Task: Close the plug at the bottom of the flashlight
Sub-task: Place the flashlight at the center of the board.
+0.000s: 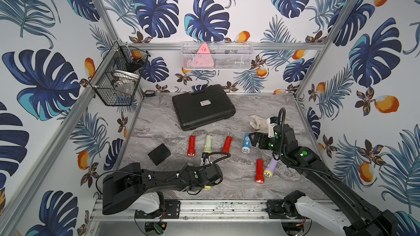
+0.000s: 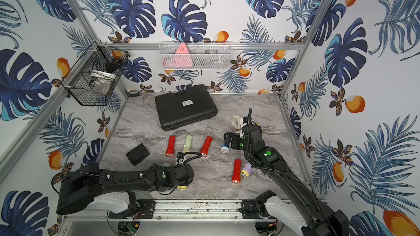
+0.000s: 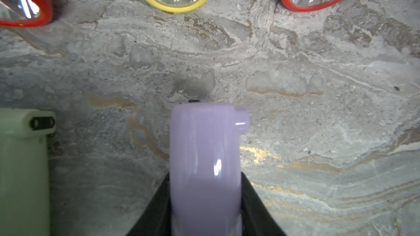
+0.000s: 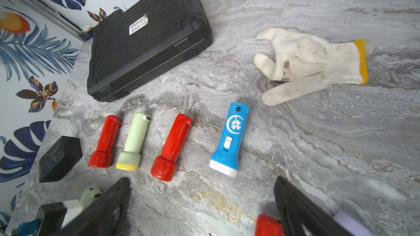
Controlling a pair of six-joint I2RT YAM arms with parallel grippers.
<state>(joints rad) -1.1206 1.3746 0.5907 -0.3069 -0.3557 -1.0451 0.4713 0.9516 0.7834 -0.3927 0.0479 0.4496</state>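
Note:
A pale purple flashlight (image 3: 205, 155) is clamped between the black fingers (image 3: 252, 196) of my left gripper (image 3: 205, 187), which is shut on its body. Its bottom end points away from the wrist camera, and a rounded plug tab (image 3: 242, 121) juts out at one side of that end. In both top views the left wrist (image 1: 211, 173) hides the grip, and only the flashlight's yellow head (image 1: 206, 187) peeks out underneath. My right gripper (image 4: 201, 207) hangs open and empty above the table, just short of the blue flashlight (image 4: 229, 139).
A row of two red flashlights (image 1: 191, 146) (image 1: 226, 144) with a green one (image 1: 208, 144) between lies mid-table. Another red one (image 1: 259, 170) and a purple one (image 1: 271, 166) lie near the right arm. Black case (image 1: 203, 106), white glove (image 1: 259, 121), small black box (image 1: 159, 154).

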